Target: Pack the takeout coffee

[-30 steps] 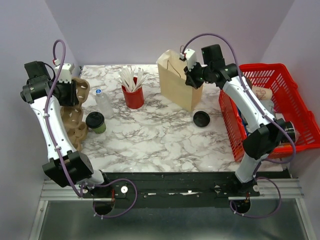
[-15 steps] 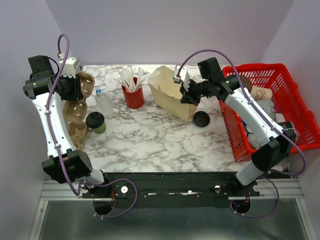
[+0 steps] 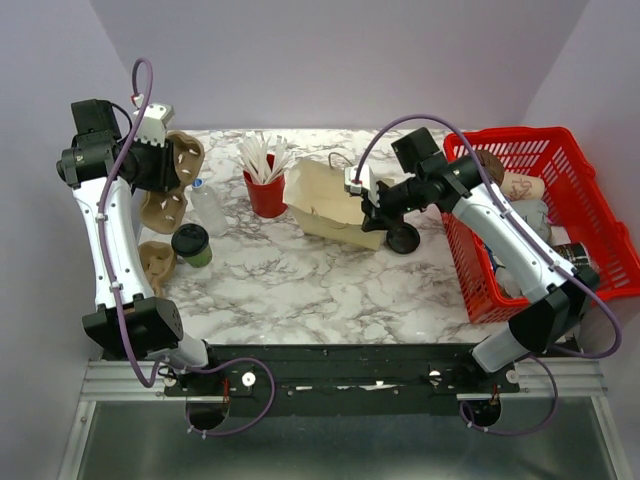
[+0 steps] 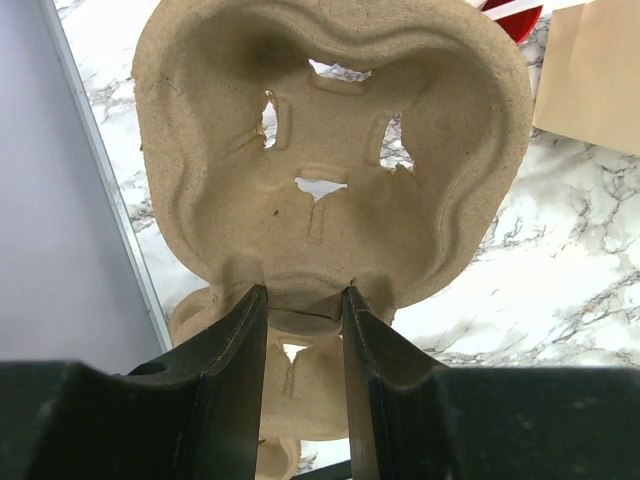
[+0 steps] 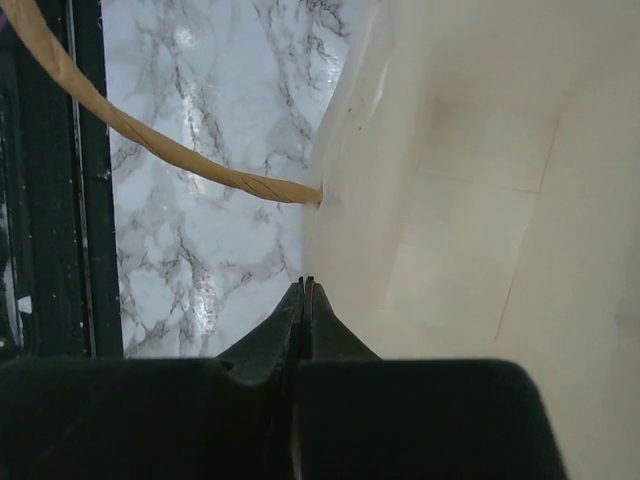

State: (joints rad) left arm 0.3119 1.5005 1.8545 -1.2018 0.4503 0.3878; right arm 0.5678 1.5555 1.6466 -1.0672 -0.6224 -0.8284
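Observation:
The takeout coffee [image 3: 191,244], an olive-green cup with a black lid, stands on the marble table at the left, untouched. My left gripper [image 3: 162,165] is shut on the rim of a brown pulp cup carrier [image 3: 183,155] and holds it raised behind the coffee; the wrist view shows the carrier [image 4: 330,150] between my jaws [image 4: 300,300]. My right gripper [image 3: 369,213] is shut on the edge of a tan paper bag [image 3: 328,203], which is tilted toward the front. In the right wrist view the jaws [image 5: 307,286] pinch the bag wall [image 5: 480,200].
One more pulp carrier lies along the left edge. A clear bottle [image 3: 207,205] and a red cup of white sticks [image 3: 266,188] stand behind the coffee. A loose black disc [image 3: 404,238] lies by the bag. A red basket [image 3: 566,170] with cups stands at the right.
My right gripper has pulled the bag left and nearer, tilting its open top toward the front. My left gripper has lifted one carrier up and back off the stack.

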